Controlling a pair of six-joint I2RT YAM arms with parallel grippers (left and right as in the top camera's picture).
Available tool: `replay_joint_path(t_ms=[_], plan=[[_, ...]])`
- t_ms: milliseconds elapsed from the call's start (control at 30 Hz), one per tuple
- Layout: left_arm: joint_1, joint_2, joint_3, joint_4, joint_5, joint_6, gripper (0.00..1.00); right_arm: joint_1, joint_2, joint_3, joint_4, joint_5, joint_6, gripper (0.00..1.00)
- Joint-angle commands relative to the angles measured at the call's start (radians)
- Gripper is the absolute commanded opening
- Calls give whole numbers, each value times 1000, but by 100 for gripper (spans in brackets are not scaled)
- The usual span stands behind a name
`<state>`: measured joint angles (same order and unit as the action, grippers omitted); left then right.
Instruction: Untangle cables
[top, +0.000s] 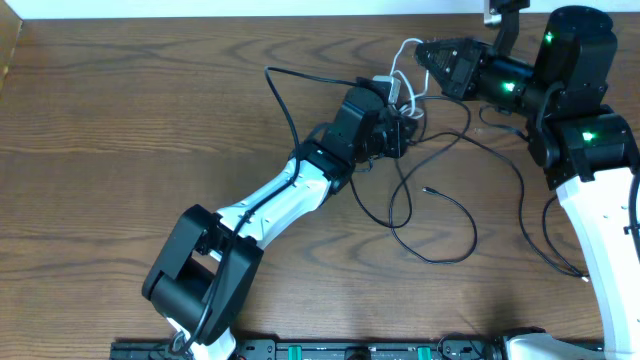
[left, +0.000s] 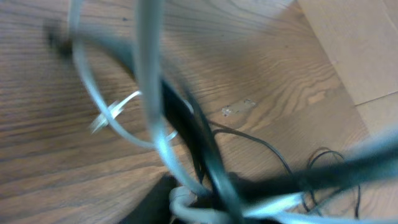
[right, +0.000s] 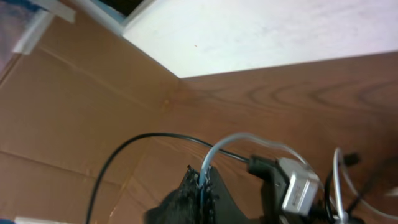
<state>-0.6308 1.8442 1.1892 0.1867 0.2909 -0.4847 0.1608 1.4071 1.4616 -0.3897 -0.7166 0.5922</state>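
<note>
Tangle sits at the far centre of the table (top: 120, 120), in the gap between the two grippers. The right gripper (top: 422, 55) reaches in from the far right, pointing left. Its wrist view shows the fingers clenched on the white cord (top: 399, 52), which comes out of the fingertips and arcs over past the left gripper's pale wrist camera. The left gripper (top: 403, 122) comes up from the near left and is buried in the knot. Its wrist view is blurred, with white and black strands crossing right at the lens, so I cannot tell whether it has gripped anything or is only closing. The black cord (top: 440, 258) carries most of the length: wide slack loops spill toward the near edge and to the right, with a loose end lying inside one loop. Key relation: the white cord's short run lies roughly along the line joining the two grippers, near-left to far-right, and the left one is closer to the knot. Judgement: separation would go along that line, right hand drawing far-right, left hand holding or drawing near-left. Risk: the black loops drag along instead of slipping free.
</note>
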Motion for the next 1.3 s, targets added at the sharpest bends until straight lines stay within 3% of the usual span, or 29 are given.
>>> replay_joint_path(t_ms=[0, 100, 233, 467, 567, 667, 867, 1000, 1133, 1200, 1267], plan=[[34, 13, 8, -32, -19, -22, 19, -5, -8, 8, 59, -106, 4, 1], [82, 13, 8, -132, -19, -22, 19, -15, -11, 8, 245, -253, 10, 1], [137, 13, 8, -240, -19, 23, 19, -39, -22, 8, 418, -283, 119, 1], [203, 13, 8, -340, 9, 111, 19, -81, -29, 8, 514, -284, 189, 1], [237, 7, 8, -320, 153, 172, 28, -82, -29, 8, 513, -285, 189, 1], [285, -4, 8, -309, 290, 182, 51, -82, -29, 8, 513, -285, 190, 1], [408, -13, 8, -354, 352, 182, 54, -89, -29, 8, 558, -285, 234, 1], [460, -13, 7, -446, 352, 232, 54, -103, -29, 8, 737, -282, 294, 1], [473, -12, 5, -550, 330, 331, 60, -110, -29, 8, 904, -204, 148, 1], [473, -11, 5, -599, 286, 354, 60, -110, -29, 8, 879, -90, 61, 1], [473, -7, 5, -628, 252, 357, 61, -110, -29, 8, 819, 53, 65, 1]])
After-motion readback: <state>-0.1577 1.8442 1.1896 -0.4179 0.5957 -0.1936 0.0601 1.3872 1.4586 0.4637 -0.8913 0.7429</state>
